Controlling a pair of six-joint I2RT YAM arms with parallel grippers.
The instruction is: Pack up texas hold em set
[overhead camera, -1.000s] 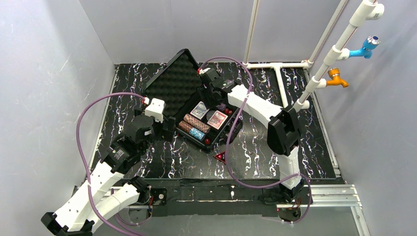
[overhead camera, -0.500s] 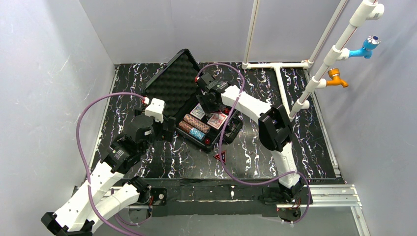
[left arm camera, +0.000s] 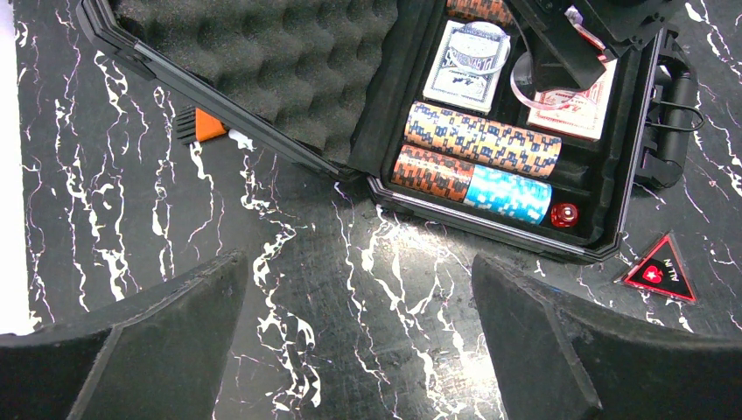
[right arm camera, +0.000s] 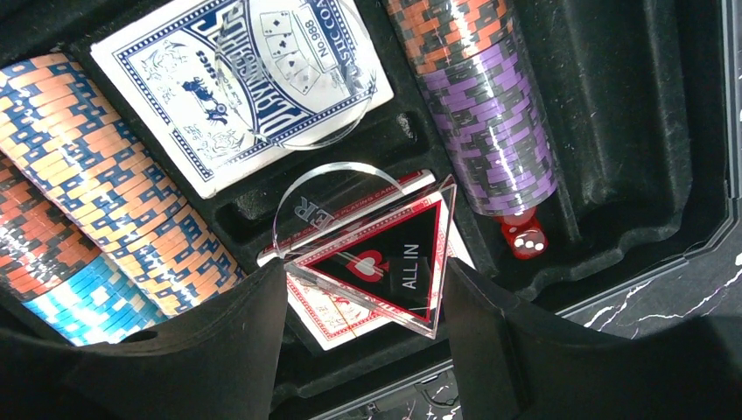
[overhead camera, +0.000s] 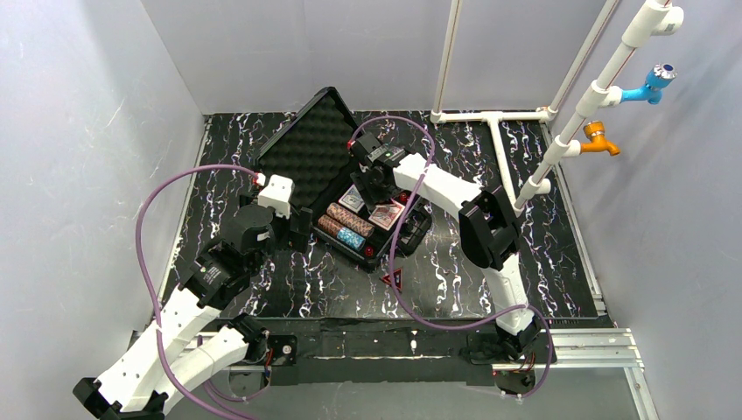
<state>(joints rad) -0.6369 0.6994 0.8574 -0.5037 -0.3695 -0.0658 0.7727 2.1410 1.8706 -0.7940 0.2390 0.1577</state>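
One black case (overhead camera: pixel 308 147), open on the table (overhead camera: pixel 560 262) left of centre, foam-lined lid tipped back toward the far left, handle (left arm camera: pixel 674 114) on the side away from the lid. In the tray, three rows of poker chips: an orange-and-blue roll (left arm camera: pixel 481 140), a brown-and-light-blue roll (left arm camera: pixel 472 181) along the front wall, an orange-and-purple roll (right arm camera: pixel 486 105) on the far side. Two card decks side by side: blue deck (left arm camera: pixel 455 74) and red deck (left arm camera: pixel 582 114). Two red dice: first die (left arm camera: pixel 564 214) at the end of the front roll, second die (right arm camera: pixel 525 238) at the foot of the purple chips. Two red triangular markers: loose marker (left arm camera: pixel 662 273) flat on the table just off the case's near corner, gripped marker (right arm camera: pixel 385 262) clamped between partly spread fingers of the right end effector (right arm camera: pixel 363 271), above the red deck. Two clear discs: first disc (right arm camera: pixel 289 96) lying on the blue deck, second disc (right arm camera: pixel 337 188) right behind the gripped marker, cannot tell whether pinched too. Left end effector (left arm camera: pixel 357 271) spread wide and empty, hovers over bare table near the case's front. Around: small orange-and-black piece (left arm camera: pixel 203 125) beside the lid edge, white pipe frame (overhead camera: pixel 500 153) at the back right with a blue tap (overhead camera: pixel 652 86) and an orange tap (overhead camera: pixel 599 138). Right arm (overhead camera: pixel 442 184) covers part of the tray from above.
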